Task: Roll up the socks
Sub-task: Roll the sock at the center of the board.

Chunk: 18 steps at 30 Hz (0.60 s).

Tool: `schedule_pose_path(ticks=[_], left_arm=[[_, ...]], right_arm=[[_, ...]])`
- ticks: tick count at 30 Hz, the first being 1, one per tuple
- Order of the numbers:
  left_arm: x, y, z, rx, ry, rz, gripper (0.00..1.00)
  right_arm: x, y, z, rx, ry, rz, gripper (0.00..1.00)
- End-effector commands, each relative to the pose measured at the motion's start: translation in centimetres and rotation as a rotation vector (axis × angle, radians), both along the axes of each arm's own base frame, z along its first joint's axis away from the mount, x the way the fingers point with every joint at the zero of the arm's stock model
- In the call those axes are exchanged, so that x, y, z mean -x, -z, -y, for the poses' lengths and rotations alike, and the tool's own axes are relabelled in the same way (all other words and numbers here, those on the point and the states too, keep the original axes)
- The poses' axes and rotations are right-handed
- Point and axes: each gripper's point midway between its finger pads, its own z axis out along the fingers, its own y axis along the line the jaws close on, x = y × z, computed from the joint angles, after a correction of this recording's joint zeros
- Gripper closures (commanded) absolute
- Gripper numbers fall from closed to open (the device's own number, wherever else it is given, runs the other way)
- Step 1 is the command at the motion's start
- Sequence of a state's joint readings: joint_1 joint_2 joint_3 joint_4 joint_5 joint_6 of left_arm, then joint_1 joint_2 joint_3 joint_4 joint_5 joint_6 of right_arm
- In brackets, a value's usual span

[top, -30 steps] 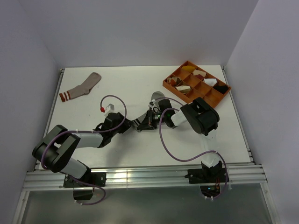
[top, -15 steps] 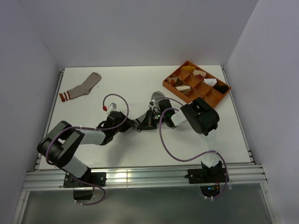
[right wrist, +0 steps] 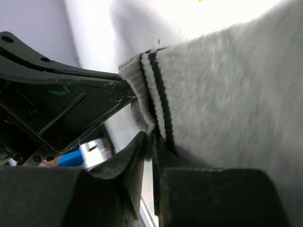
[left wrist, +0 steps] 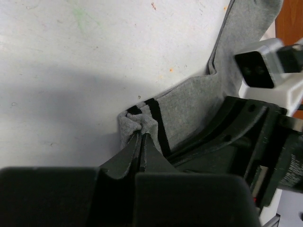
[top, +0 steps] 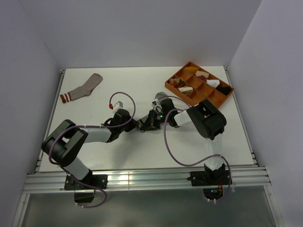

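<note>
The grey sock (top: 160, 99) lies mid-table, its dark-striped cuff pointing toward the arms. In the left wrist view my left gripper (left wrist: 142, 135) is shut on a bunched corner of the grey sock's (left wrist: 199, 104) cuff. My right gripper (right wrist: 152, 139) meets it from the other side, its jaws nearly together with the edge of the grey sock's (right wrist: 227, 94) cuff pinched between the tips. From above, the left gripper (top: 136, 125) and right gripper (top: 145, 125) almost touch. The pinkish-tan sock (top: 83, 88) lies flat at the far left, apart from both arms.
An orange divided tray (top: 177, 73) holding small cloth bundles stands at the far right, just beyond the grey sock's toe. White walls close in the table at the back and both sides. Purple cables loop over both arms.
My left gripper slid right to the grey sock's cuff and closed on it. The right gripper stayed at the cuff, while its arm shifted slightly.
</note>
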State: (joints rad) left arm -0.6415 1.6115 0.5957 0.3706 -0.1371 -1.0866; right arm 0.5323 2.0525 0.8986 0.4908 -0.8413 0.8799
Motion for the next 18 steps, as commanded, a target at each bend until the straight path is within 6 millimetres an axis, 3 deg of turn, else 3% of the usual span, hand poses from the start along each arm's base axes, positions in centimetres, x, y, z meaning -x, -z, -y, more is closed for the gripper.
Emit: schedule_pose_path(ticks=[1,8,13,18], left_arm=[[0.2,0.8,-0.1,-0.071,-0.001,-0.029,1.00],[0.3,1.2,-0.2,-0.092,-0.013,-0.053,1.00],[0.2,0.9,-0.2,-0.097,-0.018,-0.058,1.00],[0.2,1.0,-0.2,-0.103,-0.020,-0.072,1.00]], right_arm=[[-1.7,-0.8,1.4,0.125,0.060,0.135,0.83],[-3.0,-4.5,2.5,0.222,0.126,0.372,0.65],[-2.7,-3.8,2.6,0.303,0.121,0.492,0.59],[-1.3,-2.3,1.4,0.404,0.065,0.586,0.55]])
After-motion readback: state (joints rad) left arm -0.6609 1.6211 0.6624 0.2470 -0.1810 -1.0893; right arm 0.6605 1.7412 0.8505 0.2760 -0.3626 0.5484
